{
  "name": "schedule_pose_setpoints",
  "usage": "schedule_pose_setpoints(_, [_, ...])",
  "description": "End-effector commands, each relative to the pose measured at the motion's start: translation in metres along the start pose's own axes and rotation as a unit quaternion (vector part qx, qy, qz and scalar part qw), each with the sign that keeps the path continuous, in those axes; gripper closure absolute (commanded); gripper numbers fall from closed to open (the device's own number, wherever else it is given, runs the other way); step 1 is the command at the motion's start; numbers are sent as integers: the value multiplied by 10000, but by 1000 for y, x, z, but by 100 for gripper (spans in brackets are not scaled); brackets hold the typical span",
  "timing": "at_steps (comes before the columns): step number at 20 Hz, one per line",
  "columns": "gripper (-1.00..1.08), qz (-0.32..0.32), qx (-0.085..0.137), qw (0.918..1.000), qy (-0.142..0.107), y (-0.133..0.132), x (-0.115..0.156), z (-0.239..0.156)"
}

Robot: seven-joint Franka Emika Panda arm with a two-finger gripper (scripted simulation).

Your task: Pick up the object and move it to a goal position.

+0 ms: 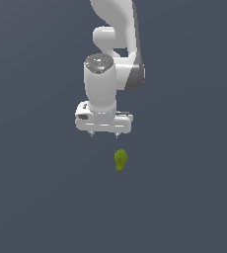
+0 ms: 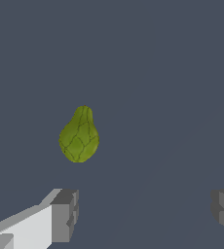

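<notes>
The object (image 1: 120, 160) is a small olive-green, lumpy pear-like thing lying on the dark grey floor. In the exterior view it lies just below and slightly toward the exterior view's right of my white gripper (image 1: 104, 134), apart from it. The gripper is open and empty, its fingertips wide apart and pointing down. In the wrist view the object (image 2: 79, 136) shows ridged sides and lies beyond the gap between the two grey fingertips (image 2: 65, 215), nearer to that one. My gripper (image 2: 145, 211) holds nothing.
The plain dark grey floor (image 1: 41, 197) spreads around the object in both views. The white arm (image 1: 115, 44) rises behind the gripper. No goal marker shows.
</notes>
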State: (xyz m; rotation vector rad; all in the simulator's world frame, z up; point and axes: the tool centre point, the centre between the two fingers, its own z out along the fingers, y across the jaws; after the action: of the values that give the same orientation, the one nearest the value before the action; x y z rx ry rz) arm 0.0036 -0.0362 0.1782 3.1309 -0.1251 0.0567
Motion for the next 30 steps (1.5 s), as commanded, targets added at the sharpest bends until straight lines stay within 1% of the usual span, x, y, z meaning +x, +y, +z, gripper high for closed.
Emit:
schedule_pose_setpoints(1, [-92, 0, 0, 10000, 0, 0, 0, 0])
schedule_pose_setpoints(4, [-92, -59, -1, 10000, -14, -3, 0, 0])
schedule_pose_setpoints(10, [-92, -375, -6, 9993, -86, -19, -3, 1])
schedule_pose_setpoints(15, [-92, -371, -5, 9993, -87, -19, -3, 1])
schedule_pose_setpoints(23, [-92, -50, 6, 9999, -101, -25, 2, 11])
schedule_pose_setpoints(30, [-92, 542, 18, 9985, -125, -36, 12, 30])
